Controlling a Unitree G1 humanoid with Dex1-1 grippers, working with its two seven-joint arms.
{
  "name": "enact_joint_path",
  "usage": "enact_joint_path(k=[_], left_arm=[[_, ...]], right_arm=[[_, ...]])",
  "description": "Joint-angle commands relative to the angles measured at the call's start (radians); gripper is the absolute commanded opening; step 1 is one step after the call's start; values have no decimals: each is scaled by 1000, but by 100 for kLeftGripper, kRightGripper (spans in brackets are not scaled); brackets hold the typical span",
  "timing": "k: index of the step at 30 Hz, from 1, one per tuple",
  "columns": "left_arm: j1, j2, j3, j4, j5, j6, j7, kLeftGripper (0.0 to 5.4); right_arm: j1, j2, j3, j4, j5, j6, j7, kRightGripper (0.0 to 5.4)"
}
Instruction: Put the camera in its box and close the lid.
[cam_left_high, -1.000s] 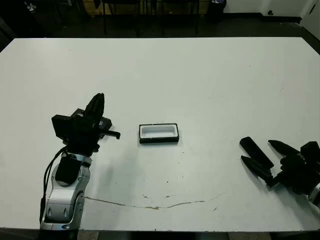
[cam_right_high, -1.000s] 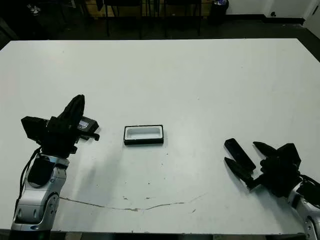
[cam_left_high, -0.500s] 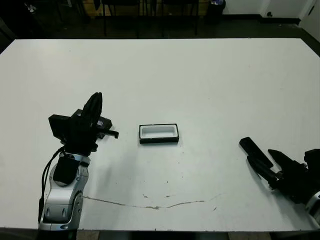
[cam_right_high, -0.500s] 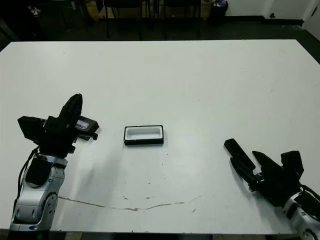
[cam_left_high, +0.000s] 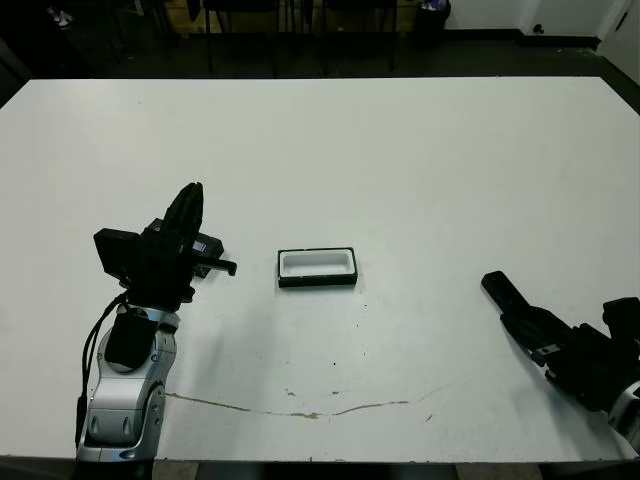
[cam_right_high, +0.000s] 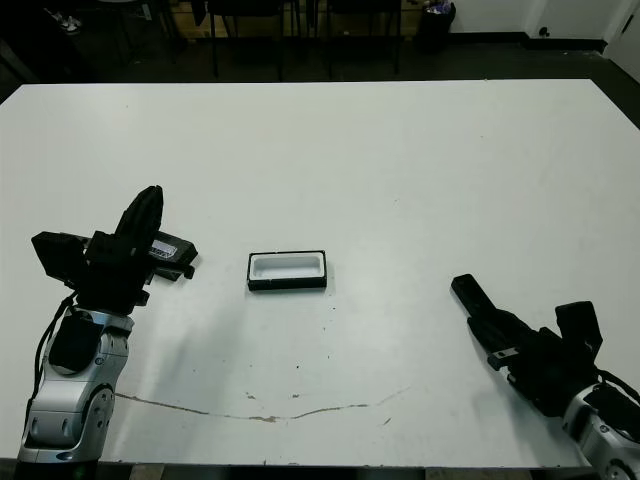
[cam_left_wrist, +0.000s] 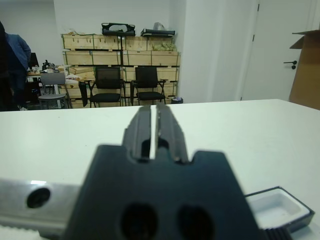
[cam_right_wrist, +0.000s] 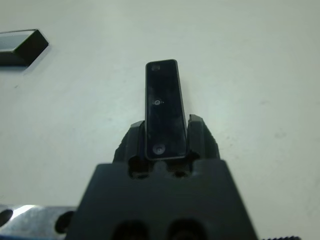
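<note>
Since the earlier frames the right gripper (cam_right_wrist: 165, 137) has closed: its two fingers, then spread on either side of the camera (cam_right_wrist: 163, 107), now press against the bar's flanks, and in the head views only a single dark shape projects from the wrist. The camera is held by its near end, with most of its length projecting forward beyond the fingertips, at the near right of the table (cam_left_high: 420, 160). Whether it has left the surface cannot be determined.

The left gripper (cam_left_wrist: 154, 131) stands at the near left, fingers nearly together with only a thin slit between them. A flat dark object, possibly the lid (cam_right_high: 166, 249), shows against it in the head views; it is not held.

The box (cam_left_high: 317, 267) sits open near the table's centre, white lining exposed and empty, well apart from the camera and just to the right of the left gripper.

Assessment: the pick-up step is in hand, grasp apparently made. The next move calls for lifting the bar, carrying it leftward to the box, turning it to lie along the hollow's long axis, and lowering it level before release.
</note>
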Motion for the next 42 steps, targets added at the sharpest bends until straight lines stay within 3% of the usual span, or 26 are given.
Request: enact_joint_path(k=[1, 6, 10, 13, 18, 24, 35, 42], left_arm=[[12, 9, 2, 10, 8, 14, 2, 0], [11, 8, 0, 16, 13, 7, 2, 0], [13, 9, -2, 12, 17, 15, 4, 0], [14, 8, -4, 10, 17, 23, 2, 0], [15, 7, -8, 4, 15, 35, 1, 0], [22, 8, -8, 2, 26, 33, 6, 0], [11, 8, 19, 20, 0, 31, 7, 0], [-1, 15, 36, 35, -4, 25, 6, 0]], right_arm=[[39, -2, 58, 92, -41, 49, 26, 68], [45, 24, 21, 67, -30, 14, 3, 68], [40, 16, -45, -106, -3, 114, -116, 68], [-17, 12, -104, -184, 73, 173, -144, 68], [-244, -27, -91, -51, 113, 83, 19, 68], [-557, -54, 48, 49, 53, 124, 52, 67], [-944, -30, 425, 320, -217, -66, 358, 67], [-1073, 28, 562, 397, -303, -39, 476, 67]])
